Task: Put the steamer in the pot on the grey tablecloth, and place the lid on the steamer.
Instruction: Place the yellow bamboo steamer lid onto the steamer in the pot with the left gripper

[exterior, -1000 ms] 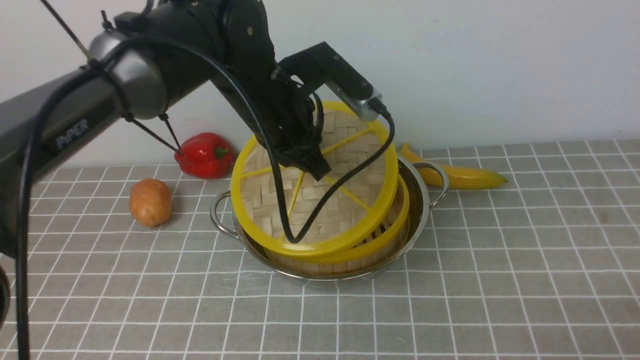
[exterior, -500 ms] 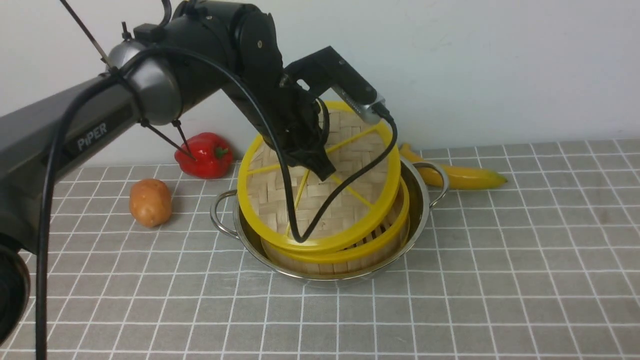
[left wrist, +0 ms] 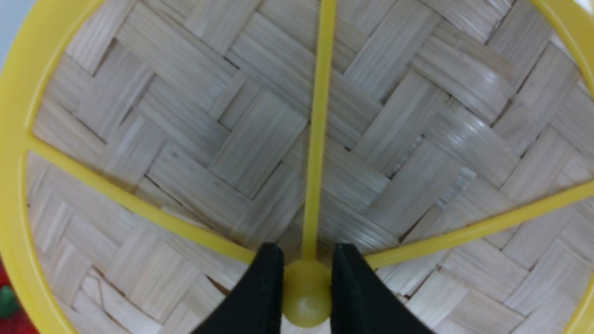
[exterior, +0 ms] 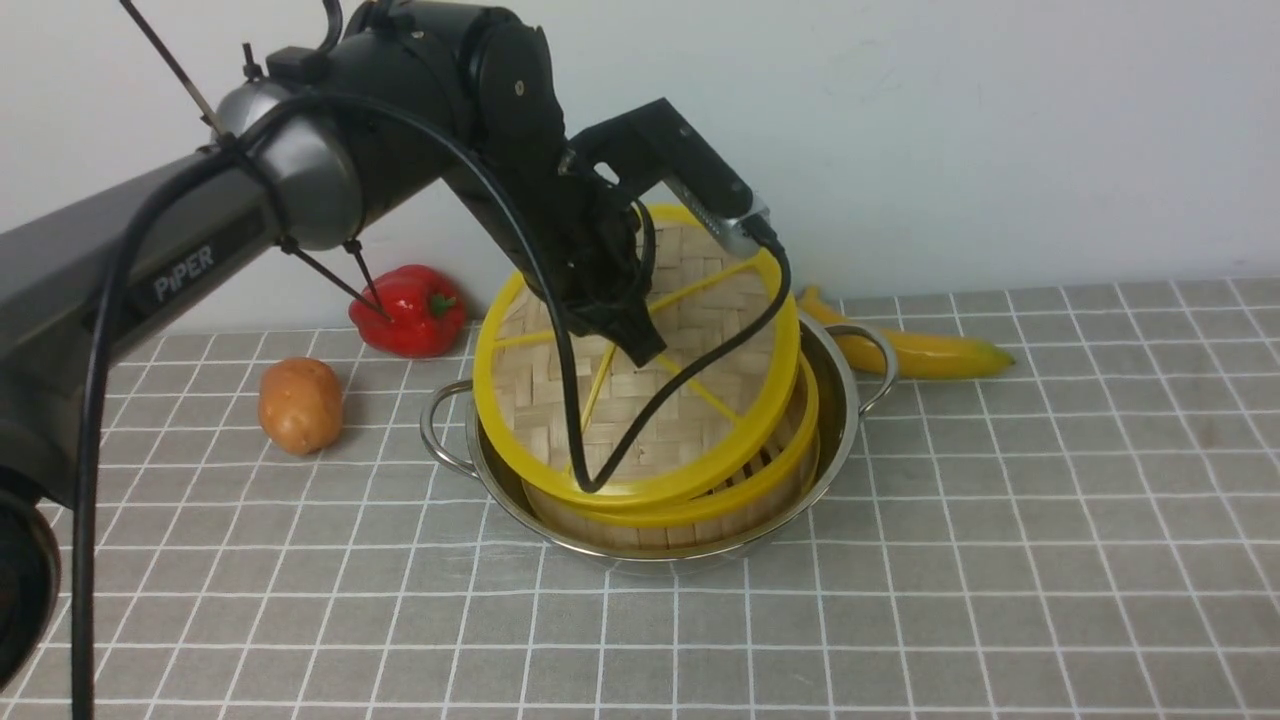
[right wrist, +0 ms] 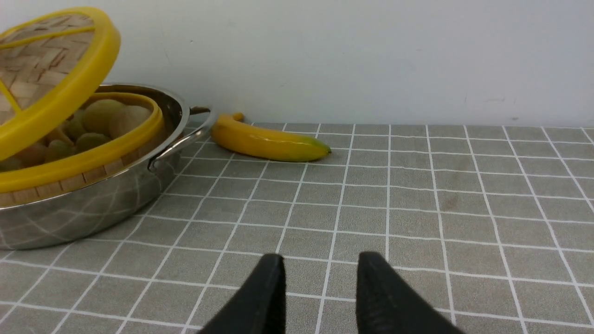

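The grey tablecloth (exterior: 1000, 520) covers the whole surface in front of me, up to the pale wall at the far side. In the middle of it stands the pot (exterior: 650, 553), its two loop handles pointing left and right. The steamer (exterior: 700, 510) sits inside the pot, its yellow band showing just above the steel rim. From my right wrist I can see its pale dumplings (right wrist: 111, 118) under the raised edge of the lid.

The lid (exterior: 540, 400) is over the steamer but tilted. Its near edge is low, at the steamer's near rim, and seems to touch it. Its far edge is lifted well clear, so the woven face leans toward me.

The banana (exterior: 920, 350) lies on the cloth at the far right of the pot, just behind the right handle. The red pepper (exterior: 408, 310) is far left of the pot by the wall, and the potato (exterior: 300, 405) lies a little nearer and further left.

My left claw (left wrist: 307, 250) reaches down onto the lid's middle, its two black fingers clamped on either side of the yellow hub (left wrist: 306, 297) where the spokes meet. My right claw (right wrist: 321, 257) hangs low over bare cloth, well to the right of the pot, fingers parted with nothing between them.
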`<action>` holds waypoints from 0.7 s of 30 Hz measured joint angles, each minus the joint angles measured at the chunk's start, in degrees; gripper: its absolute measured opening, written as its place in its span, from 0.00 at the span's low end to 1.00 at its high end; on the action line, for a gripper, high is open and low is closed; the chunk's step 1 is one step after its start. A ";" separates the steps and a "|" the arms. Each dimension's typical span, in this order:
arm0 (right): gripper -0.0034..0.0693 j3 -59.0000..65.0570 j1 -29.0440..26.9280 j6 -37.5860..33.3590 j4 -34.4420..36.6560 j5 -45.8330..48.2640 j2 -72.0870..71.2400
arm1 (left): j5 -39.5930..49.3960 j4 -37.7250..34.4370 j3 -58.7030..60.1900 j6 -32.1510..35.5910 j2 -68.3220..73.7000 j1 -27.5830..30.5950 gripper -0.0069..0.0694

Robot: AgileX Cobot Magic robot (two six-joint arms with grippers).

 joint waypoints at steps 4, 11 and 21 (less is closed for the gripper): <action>0.38 0.00 0.00 0.00 0.00 0.00 0.00 | -0.25 -0.11 0.00 0.42 0.00 0.00 0.25; 0.38 0.00 0.00 0.00 0.00 0.00 0.00 | -1.51 -1.96 0.00 2.63 0.00 0.00 0.25; 0.38 0.00 0.00 0.00 0.00 0.00 0.00 | -0.10 -3.21 0.00 3.21 0.00 0.00 0.25</action>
